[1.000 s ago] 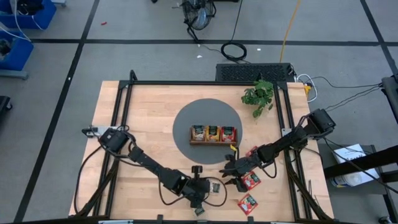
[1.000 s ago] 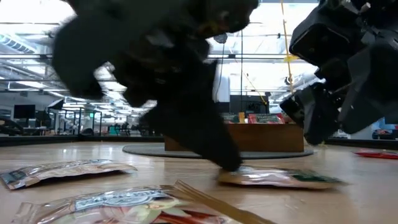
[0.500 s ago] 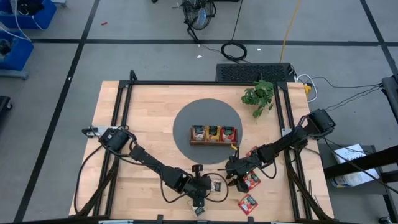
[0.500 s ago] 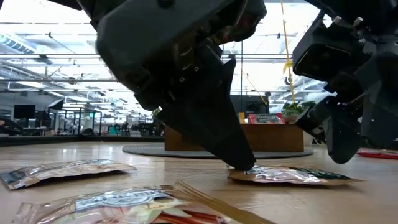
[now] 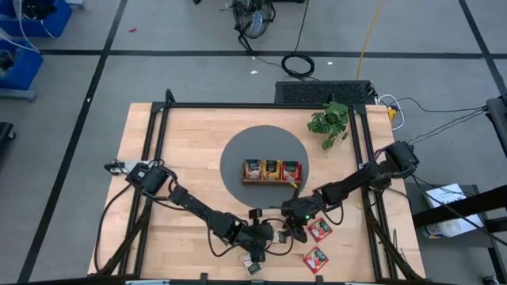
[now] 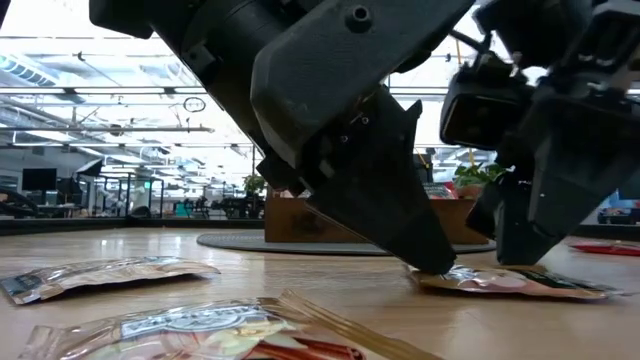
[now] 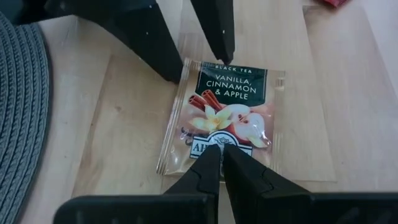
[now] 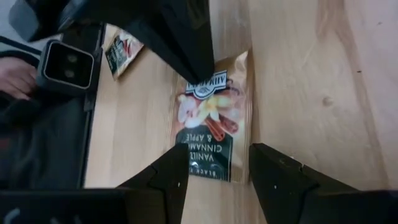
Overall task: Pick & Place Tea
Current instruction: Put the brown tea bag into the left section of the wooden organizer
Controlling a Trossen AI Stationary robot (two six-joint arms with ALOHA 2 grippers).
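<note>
Here, both dark arms meet over one pale flat square tea packet with a dark green label reading vanilla, cinnamon and apple (image 7: 222,118), which lies flat on the light wooden counter (image 5: 190,150) near its front edge, just in front of the round grey mat (image 5: 238,154); the left gripper (image 7: 220,163) has its two dark fingers (image 7: 202,174) brought nearly together, their tips pressing down on the packet's edge opposite the label, without visibly gripping it; the right gripper (image 8: 214,165) comes from the other side with its fingers (image 8: 168,177) spread to a middling gap, one on either side of the packet's label end, and whether they touch it cannot be told; in the low view the packet (image 6: 510,283) rests on the counter with the left gripper's tip on its near end and the right gripper just behind it; on the mat stands a brown wooden three-compartment tray (image 5: 272,180) with packets standing upright in each compartment; two red square packets (image 5: 318,244) lie on the counter to the right of the grippers, and two more pale packets (image 6: 105,271) lie near the low camera; a green leafy plant (image 5: 330,122) sits at the counter's far right.
</note>
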